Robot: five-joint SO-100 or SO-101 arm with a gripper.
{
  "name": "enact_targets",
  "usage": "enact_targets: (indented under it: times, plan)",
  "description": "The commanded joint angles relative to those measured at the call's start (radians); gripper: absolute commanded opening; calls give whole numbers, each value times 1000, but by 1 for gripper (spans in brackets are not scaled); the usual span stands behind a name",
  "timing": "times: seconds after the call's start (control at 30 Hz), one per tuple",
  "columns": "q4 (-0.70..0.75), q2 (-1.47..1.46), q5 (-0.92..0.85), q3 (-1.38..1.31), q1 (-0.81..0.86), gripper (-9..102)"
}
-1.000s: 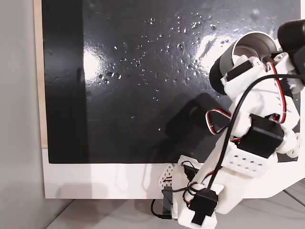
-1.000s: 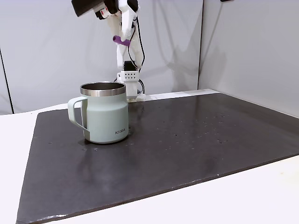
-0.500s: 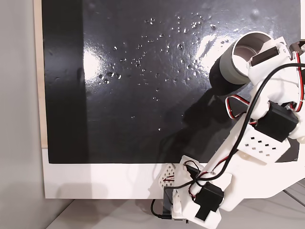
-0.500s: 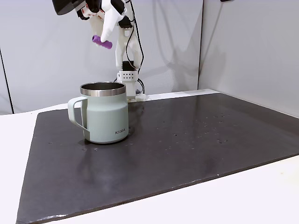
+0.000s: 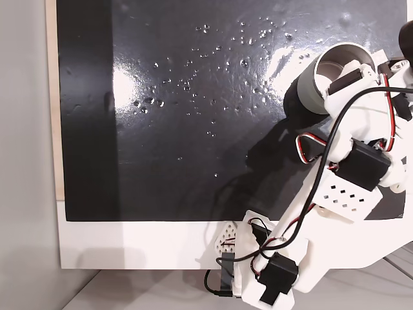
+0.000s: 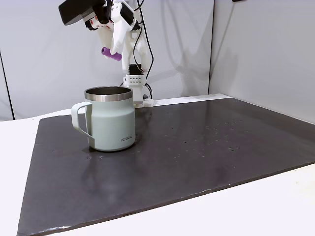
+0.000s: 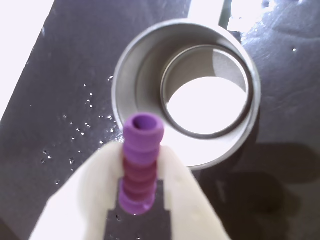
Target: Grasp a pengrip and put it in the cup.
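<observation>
The purple ribbed pengrip [image 6: 111,54] is held in the air, my gripper [image 6: 114,53] shut on it, above the cup and slightly behind it in the side fixed view. The cup [image 6: 106,120] is a pale grey-white mug with a shiny metal rim, standing upright on the black mat. In the wrist view the pengrip [image 7: 141,162] sticks out between my white fingers [image 7: 185,195], its tip over the near rim of the open cup [image 7: 140,85]. From above, my arm [image 5: 352,168] covers part of the cup [image 5: 308,90].
The black mat [image 6: 197,147] lies on a white table, with open room to the right of the cup in the side view. My arm's base [image 5: 258,271] stands at the mat's edge. Grey walls rise close behind it.
In the side view my gripper swung left with the pengrip until it was over the cup, then dropped a little toward it. The cup has not moved.
</observation>
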Motion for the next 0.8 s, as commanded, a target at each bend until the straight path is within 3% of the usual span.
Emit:
enact_targets:
  times: [0.0,0.3,0.77]
  plan:
    - [-11,64,-11,-5,-17,8]
    - [-5,60,-14,-5,-25,21]
    - [-5,58,-18,-5,-25,22]
